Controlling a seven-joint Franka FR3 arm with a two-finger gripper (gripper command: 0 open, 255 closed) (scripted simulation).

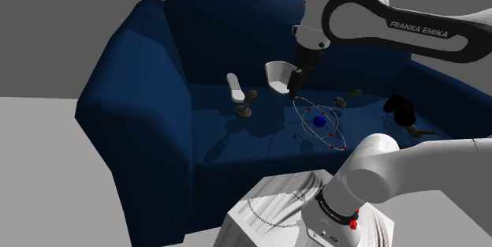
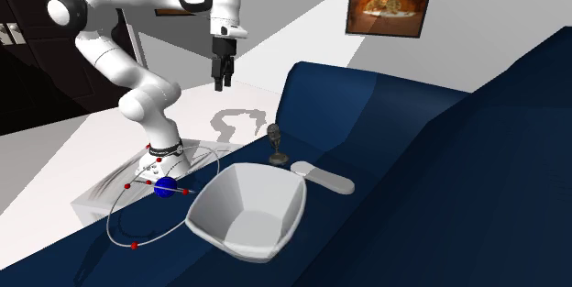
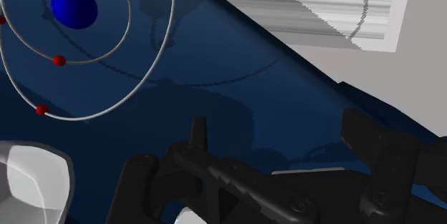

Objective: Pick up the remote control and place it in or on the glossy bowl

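Stand (image 1: 268, 210): pale box at the sofa's front, arm base on top
Sofa (image 1: 142, 87): dark blue, bowl and remote on its seat
Bowl (image 2: 247, 212): white, angular, upright
Ring model (image 1: 319, 121): wire hoops, red beads, blue ball, between bowl and stand
Remote (image 2: 323, 178): pale, flat on the seat, just behind the bowl in the second exterior view
Gripper (image 2: 222, 85): fingers apart, holding nothing, hanging high above the seat, well clear of the remote
Mic-shaped thing (image 2: 275, 140): dark, upright, near the remote
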